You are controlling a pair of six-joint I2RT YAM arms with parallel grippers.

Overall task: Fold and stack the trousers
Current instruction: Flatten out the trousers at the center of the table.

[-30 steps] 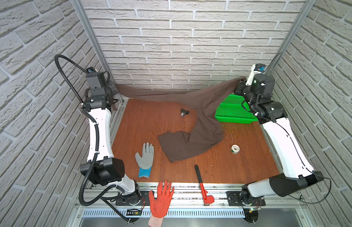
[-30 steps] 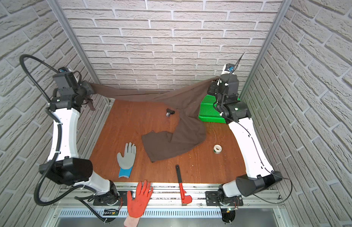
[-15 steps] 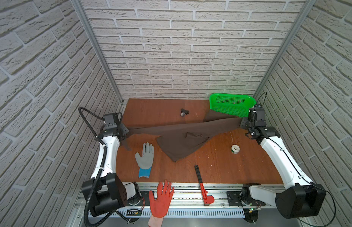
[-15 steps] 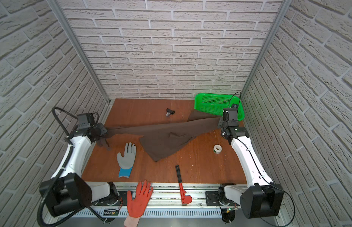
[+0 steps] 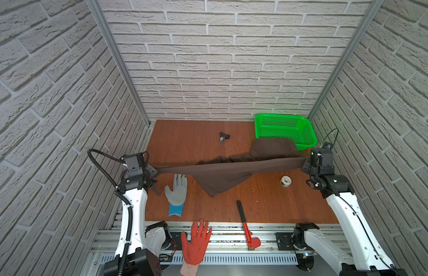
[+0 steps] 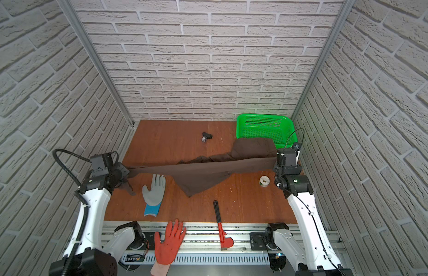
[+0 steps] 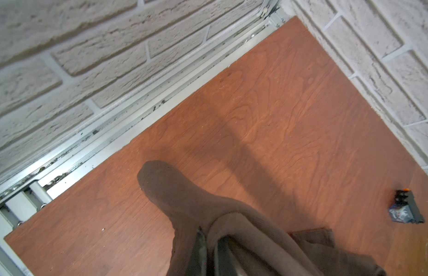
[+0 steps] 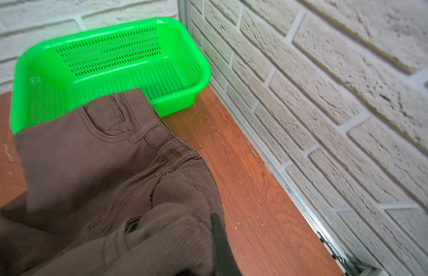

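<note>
The wooden table [image 5: 196, 143] is where I must lay things flat. The trousers [image 5: 222, 172] span nearly all of it, pulled into a taut band between my two grippers. A loose fold sags to the boards in the middle, and the waist part is bunched behind the band. That waist part meets the near wall of the green basket [image 5: 283, 119]; whether it lies over the rim or only against it, I cannot tell. My left gripper [image 5: 153, 172] is clamped on the leg end and my right gripper [image 5: 304, 165] on the waist end, with cloth wrapped over the fingers in both wrist views. To do this lay-down well, I judge I should hold the tension even, lower both ends together and level, and draw the waist clear of the basket so it does not snag. The hanging fold should land flat, not doubled under. The grey glove [image 5: 176, 191] lies just beside the cloth on my left and the tape roll [image 5: 286, 181] near it on my right; I would set the cloth down off both
</note>
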